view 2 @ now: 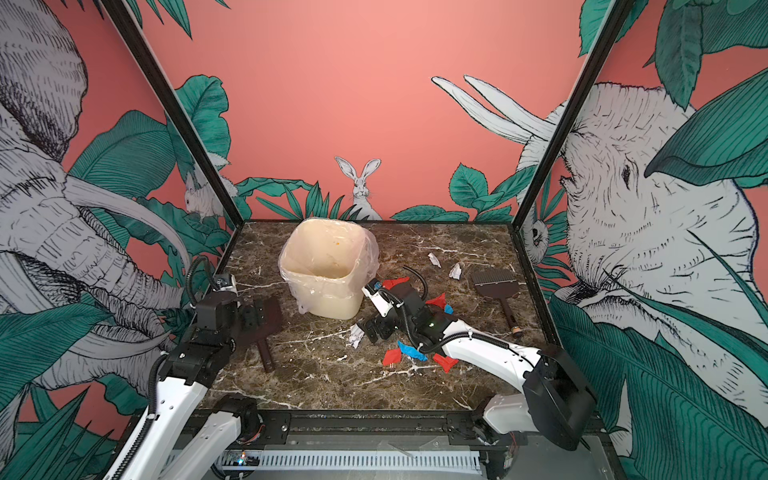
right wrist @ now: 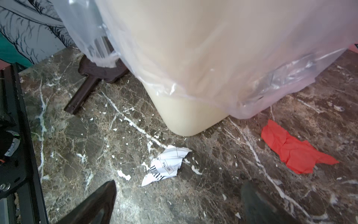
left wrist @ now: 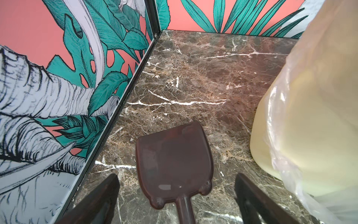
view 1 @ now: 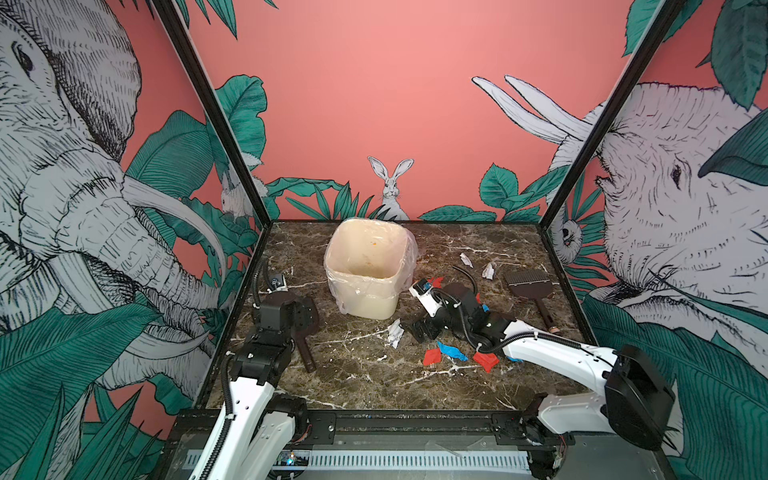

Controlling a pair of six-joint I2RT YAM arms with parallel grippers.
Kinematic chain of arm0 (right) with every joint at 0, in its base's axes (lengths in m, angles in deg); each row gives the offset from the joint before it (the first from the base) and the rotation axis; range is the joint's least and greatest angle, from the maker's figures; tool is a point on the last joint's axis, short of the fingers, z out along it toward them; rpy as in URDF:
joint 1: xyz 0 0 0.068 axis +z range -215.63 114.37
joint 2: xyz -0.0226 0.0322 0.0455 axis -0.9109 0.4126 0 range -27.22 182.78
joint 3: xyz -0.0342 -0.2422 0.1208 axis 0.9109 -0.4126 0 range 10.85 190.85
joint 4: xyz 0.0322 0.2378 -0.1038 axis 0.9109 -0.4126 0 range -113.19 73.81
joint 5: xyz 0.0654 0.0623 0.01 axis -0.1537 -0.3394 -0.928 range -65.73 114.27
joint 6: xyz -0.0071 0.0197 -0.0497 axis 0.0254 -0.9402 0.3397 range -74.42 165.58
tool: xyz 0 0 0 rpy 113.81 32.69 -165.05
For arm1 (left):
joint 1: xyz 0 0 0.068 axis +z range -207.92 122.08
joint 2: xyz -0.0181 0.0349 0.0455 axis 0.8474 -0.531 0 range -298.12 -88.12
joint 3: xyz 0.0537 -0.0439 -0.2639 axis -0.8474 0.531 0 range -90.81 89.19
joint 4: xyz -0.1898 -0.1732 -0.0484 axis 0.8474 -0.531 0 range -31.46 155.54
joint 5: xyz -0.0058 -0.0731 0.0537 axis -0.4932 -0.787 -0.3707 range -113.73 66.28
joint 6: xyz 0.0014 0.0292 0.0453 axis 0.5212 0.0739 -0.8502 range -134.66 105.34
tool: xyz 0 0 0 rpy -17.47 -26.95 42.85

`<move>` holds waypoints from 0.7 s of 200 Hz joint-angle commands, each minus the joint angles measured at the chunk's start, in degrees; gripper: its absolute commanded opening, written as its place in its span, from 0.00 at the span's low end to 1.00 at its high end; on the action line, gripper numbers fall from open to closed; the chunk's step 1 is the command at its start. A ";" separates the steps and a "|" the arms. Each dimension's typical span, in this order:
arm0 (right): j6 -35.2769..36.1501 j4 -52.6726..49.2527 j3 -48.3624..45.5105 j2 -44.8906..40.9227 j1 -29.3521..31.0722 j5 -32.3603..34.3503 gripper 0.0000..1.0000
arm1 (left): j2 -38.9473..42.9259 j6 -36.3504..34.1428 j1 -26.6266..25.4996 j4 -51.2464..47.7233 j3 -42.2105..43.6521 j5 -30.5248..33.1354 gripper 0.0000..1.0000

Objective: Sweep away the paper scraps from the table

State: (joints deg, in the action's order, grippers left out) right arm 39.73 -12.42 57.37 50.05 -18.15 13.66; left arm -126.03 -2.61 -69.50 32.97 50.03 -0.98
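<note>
Coral walls (view 1: pixel 415 104) painted with elephants, leaves and a rabbit enclose a dark marble-look surface (view 1: pixel 365 374) with white veining. At upper centre of both top views we see a cream waste bin (view 1: pixel 365 299) (view 2: pixel 328 303), upright and lined with a clear plastic bag.

The paper scraps (view 1: pixel 453 353) lie mostly right of centre. Two white scraps (view 1: pixel 466 259) sit right of the bin, and red and blue pieces are clustered beneath and beside the right arm. A crumpled white scrap (view 1: pixel 395 332) lies just in front of the bin. In the right wrist view this printed white scrap (right wrist: pixel 166 164) sits near the bin's corner, with a red scrap (right wrist: pixel 294 151) to its right.

A dark brown dustpan (left wrist: pixel 174 159) (view 1: pixel 305 349) lies flat at centre left of the top views. Over its handle end we see the left gripper (left wrist: pixel 177 175), its jaws spread wide on either side of the pan, with a gap showing at each side.

The right gripper (right wrist: pixel 179 183) (view 1: pixel 422 330) is low over the surface, pointing toward the bin, its jaws spread and holding nothing.

A dark brown hand brush (view 1: pixel 528 282) (view 2: pixel 496 282) lies at the right, apart from both arms.
</note>
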 commanded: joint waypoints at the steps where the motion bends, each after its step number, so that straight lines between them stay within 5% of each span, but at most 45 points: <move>1: -2.46 9.94 1.65 2.18 -0.02 -2.61 1.00 | 0.38 1.83 -1.53 -1.44 0.92 0.51 0.95; 140: -7.73 29.67 10.47 20.78 -0.70 -3.03 1.00 | 2.18 0.32 -4.07 -3.04 0.48 1.60 0.96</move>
State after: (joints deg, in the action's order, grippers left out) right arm 32.41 12.39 64.93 68.22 -18.37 11.89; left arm -124.67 -2.44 -73.28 31.94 50.25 -0.11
